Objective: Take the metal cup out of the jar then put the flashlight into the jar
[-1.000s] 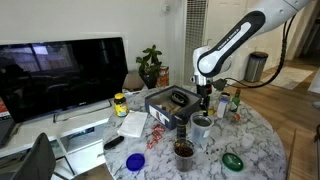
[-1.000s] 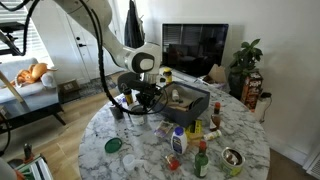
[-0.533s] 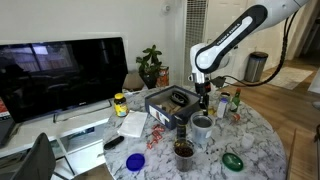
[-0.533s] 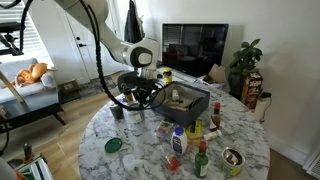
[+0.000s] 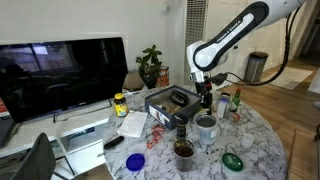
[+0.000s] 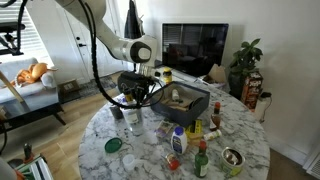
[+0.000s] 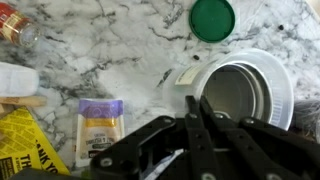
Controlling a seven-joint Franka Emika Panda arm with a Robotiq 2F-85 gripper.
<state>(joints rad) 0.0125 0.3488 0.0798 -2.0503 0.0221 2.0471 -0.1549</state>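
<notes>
The clear jar (image 7: 285, 90) is held over the marble table with the shiny metal cup (image 7: 238, 95) inside it; it shows in both exterior views (image 5: 205, 127) (image 6: 135, 123). My gripper (image 7: 197, 104) holds the jar's rim, at its left side in the wrist view, with its two fingers nearly closed and the thin rim between them. It also shows in both exterior views (image 5: 205, 101) (image 6: 135, 100). I cannot pick out the flashlight with certainty; a slim black object (image 5: 113, 142) lies near the table's edge.
A green lid (image 7: 212, 18), a tea bag (image 7: 100, 125) and a yellow packet (image 7: 20, 150) lie near the jar. A black box (image 5: 170, 100), a brown cup (image 5: 184, 150), small bottles (image 6: 200, 160) and a yellow-labelled bottle (image 5: 120, 103) crowd the table.
The arm has risen a little and shifted slightly. The jar and cup have moved with it.
</notes>
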